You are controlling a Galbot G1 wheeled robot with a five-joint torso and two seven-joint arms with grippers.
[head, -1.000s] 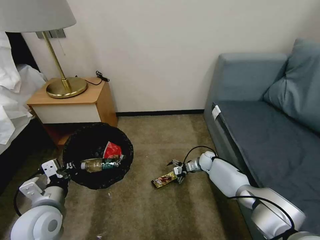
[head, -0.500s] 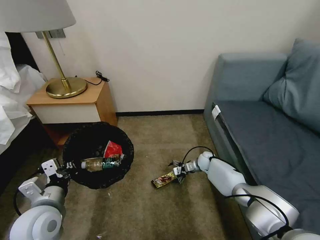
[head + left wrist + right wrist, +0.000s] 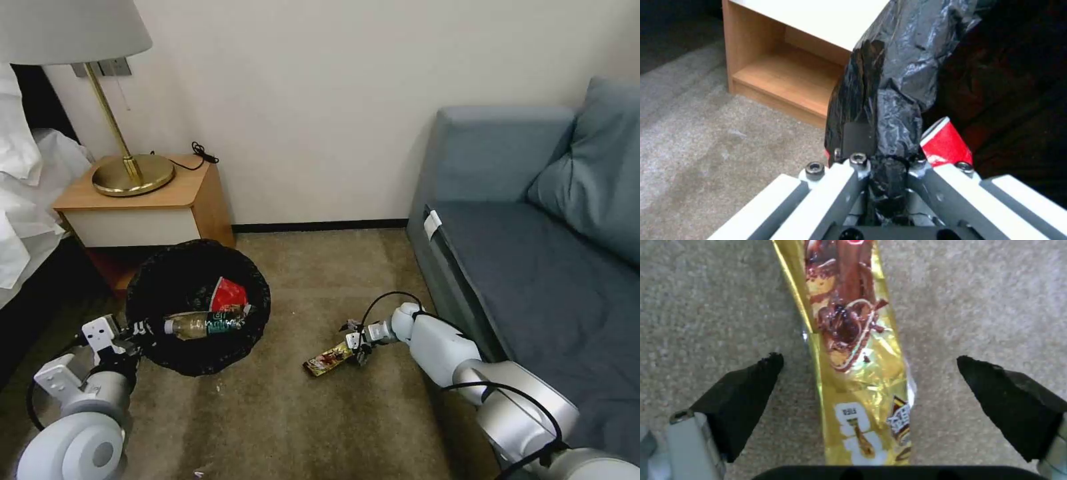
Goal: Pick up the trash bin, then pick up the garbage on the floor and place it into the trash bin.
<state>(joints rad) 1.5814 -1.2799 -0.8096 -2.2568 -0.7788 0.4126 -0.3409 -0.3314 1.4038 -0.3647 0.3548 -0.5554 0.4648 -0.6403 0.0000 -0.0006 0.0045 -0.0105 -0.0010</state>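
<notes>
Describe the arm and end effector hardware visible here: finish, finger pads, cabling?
Both arms have glossy white-and-silver rounded shells with loose black cables looping outside. The left end effector has white angular finger links with dark hex bolts. The right end effector has pale finger bodies tipped with black wedge-shaped pads.

The bin's [image 3: 197, 308] white body is totally hidden by its black bag; the lamp shade [image 3: 70, 30] and the gold wrapper [image 3: 853, 350] both get cut off at the frame edge.

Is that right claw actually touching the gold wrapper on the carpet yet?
Apart. In the right wrist view the right gripper is open, its fingers standing either side of the gold wrapper with carpet between.
</notes>
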